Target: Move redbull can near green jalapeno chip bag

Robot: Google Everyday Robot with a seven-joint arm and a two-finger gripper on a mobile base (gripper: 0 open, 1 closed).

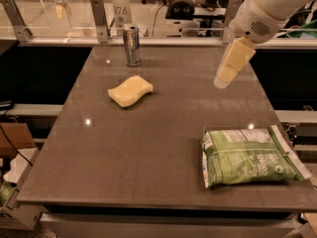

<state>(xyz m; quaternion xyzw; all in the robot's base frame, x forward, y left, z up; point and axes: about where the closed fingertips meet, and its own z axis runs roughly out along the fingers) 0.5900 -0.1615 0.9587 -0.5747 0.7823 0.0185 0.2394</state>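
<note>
The hand [221,82] hangs above the far right part of the desk [148,152], tilted down and leftward, holding nothing; whether it is spread or pressed together I cannot tell. The can [131,45] stands upright well left of the hand, near the far edge. The bag [250,155] lies flat nearer than the hand. A sponge [131,90] lies left of it

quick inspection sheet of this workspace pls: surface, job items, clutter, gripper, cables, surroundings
surface: glossy grey-brown table.
job's things: redbull can upright at the far edge; green jalapeno chip bag flat at near right, well apart from it.
clutter: yellow sponge in front of the can.
grippers: gripper above the far right, touching neither.
cables: black cable at lower left.
surroundings: glass barrier behind.
</note>
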